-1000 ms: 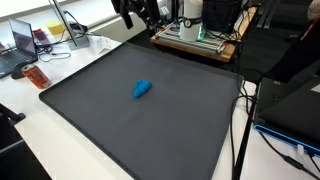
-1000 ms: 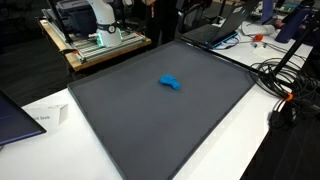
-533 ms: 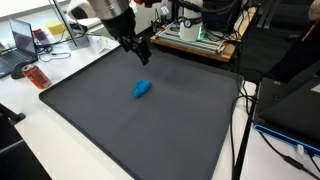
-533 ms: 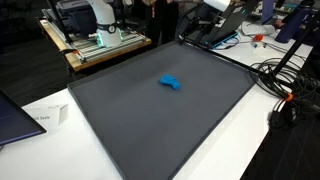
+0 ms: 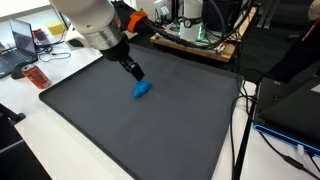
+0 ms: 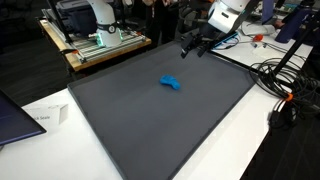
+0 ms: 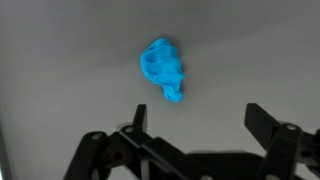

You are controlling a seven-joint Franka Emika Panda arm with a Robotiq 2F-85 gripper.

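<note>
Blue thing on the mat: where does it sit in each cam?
In an exterior view: blue object left of centre, just beside the pincer tip.
In an exterior view: blue object near picture centre, pincer farther up and right.
Wrist view: blue object upper centre, above the open pincer.
Shared landmark: the dark mat beneath it.

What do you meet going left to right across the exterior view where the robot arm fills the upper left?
Order: red-orange object → blue object → black cable. The open end effector overlaps the blue object, so its place is unclear.
</note>
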